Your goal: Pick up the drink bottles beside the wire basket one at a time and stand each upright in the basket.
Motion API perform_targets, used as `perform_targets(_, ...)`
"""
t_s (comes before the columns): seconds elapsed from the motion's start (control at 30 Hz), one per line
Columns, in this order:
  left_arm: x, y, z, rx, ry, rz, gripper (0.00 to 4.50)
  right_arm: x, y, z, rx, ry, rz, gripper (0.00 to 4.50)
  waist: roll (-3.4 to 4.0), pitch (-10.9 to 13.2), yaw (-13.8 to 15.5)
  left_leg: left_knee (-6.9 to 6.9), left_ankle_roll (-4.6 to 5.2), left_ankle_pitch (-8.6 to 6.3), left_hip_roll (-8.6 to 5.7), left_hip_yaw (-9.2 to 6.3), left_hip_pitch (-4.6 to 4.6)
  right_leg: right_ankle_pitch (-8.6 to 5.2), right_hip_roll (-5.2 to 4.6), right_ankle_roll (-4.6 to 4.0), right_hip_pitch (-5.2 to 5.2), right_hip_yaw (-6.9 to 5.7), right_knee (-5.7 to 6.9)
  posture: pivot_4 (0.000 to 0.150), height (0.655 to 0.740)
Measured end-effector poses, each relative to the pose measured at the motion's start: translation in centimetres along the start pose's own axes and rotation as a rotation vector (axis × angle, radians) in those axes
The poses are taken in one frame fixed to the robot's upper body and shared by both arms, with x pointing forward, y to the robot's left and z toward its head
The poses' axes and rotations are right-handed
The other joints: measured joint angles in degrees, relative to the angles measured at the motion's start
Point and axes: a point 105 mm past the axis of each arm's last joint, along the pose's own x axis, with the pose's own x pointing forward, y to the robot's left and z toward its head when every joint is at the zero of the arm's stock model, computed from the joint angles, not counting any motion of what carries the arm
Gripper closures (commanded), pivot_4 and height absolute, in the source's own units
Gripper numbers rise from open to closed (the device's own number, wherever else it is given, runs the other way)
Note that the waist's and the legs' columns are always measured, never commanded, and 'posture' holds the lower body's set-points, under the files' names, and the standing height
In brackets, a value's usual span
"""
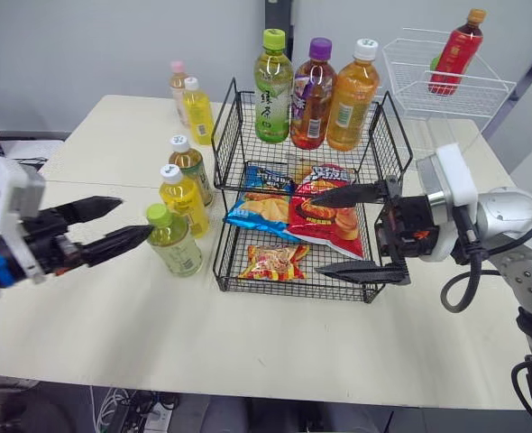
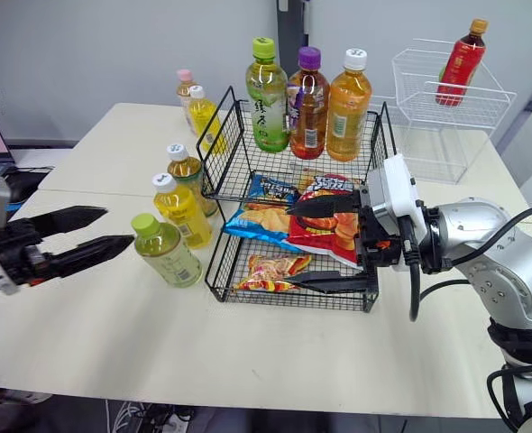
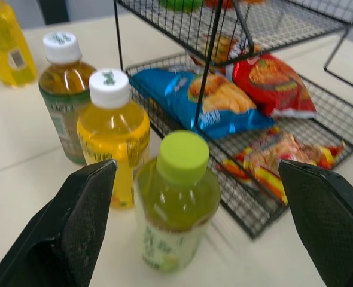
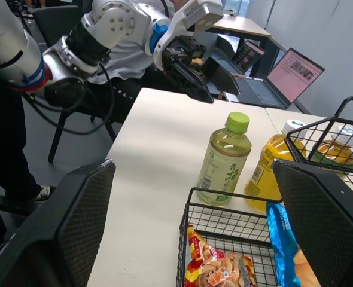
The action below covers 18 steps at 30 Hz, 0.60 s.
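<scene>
Bottle with green cap [image 1: 178,245] stands beside the wire basket [image 1: 293,289], just off my wide-open, empty left gripper [image 1: 135,217]. My right gripper [image 1: 318,231], spread empty too, hides part of the basket's front.

Your left gripper [image 1: 135,217] sits at about 9 o'clock in the head view. Its two black fingers [image 1: 113,242] are spread apart and point toward 3 o'clock, and the upper tip ends short of the lower one. Your left arm [image 1: 0,262] reaches in from the 9 o'clock edge, roughly level. Your right gripper [image 1: 316,230] sits just off centre toward 3 o'clock, aimed at 9 o'clock, its fingers splayed wide, one above the other. Your right arm [image 1: 509,221] bends at the elbow, with the forearm held level.
</scene>
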Motion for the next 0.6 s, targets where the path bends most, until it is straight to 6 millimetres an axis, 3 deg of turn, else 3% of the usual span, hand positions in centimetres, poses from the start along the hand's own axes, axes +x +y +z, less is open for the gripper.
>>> perform_targets(0.2,2.8,-0.3,-0.9,0.008,-0.056,0.187,0.02,0.1,-0.2,0.1,-0.007,0.004,-0.007,0.00,-0.01,-0.01,-0.17,-0.08,-0.02,0.01,0.02,0.02,0.12,0.02,0.03,-0.03,0.03,0.04,0.01,0.150,0.7400)
perform_targets(0.6,3.8,-0.1,-3.1,-0.014,0.003,0.295,0.02,0.4,-0.3,0.0,0.012,0.006,-0.010,0.00,0.00,0.00,-0.24,-0.13,-0.02,0.01,0.02,0.05,0.18,0.02,0.03,-0.03,0.06,0.06,-0.01,0.150,0.7400)
